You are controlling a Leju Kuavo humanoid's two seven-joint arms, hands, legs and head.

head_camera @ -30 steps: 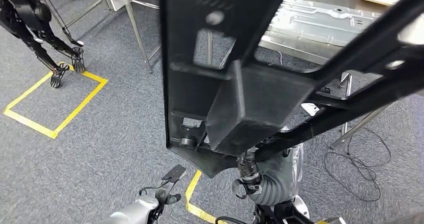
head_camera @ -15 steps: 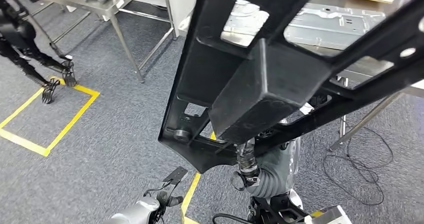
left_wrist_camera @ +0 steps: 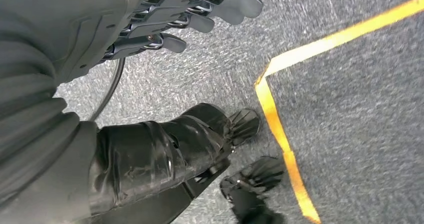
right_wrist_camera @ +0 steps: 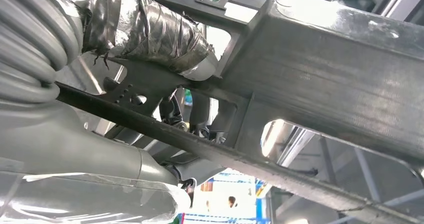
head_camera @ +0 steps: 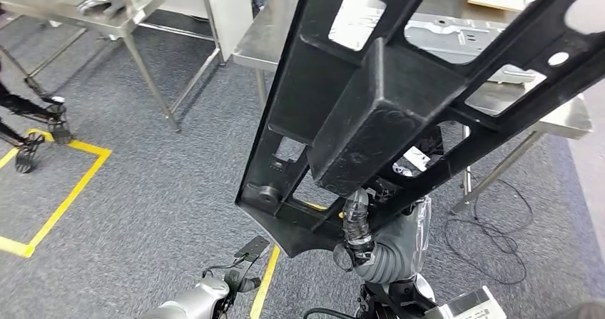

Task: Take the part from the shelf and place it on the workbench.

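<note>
My right hand [head_camera: 357, 223] grips the black part [head_camera: 378, 112] from beneath, carrying it high toward the workbench [head_camera: 285, 44]; left hand [left_wrist_camera: 185, 13] hangs empty, fingers loosely apart.

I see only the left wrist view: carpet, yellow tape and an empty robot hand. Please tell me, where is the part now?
Observer: The black frame part is raised in front of the head camera, and the right robot hand holds it from below.
Operator: Is the grip itself visible?
Observer: Yes, in the right wrist view the taped thumb lies against the frame.
Operator: And where is the workbench?
Observer: A steel workbench stands ahead, beyond the part.
</note>
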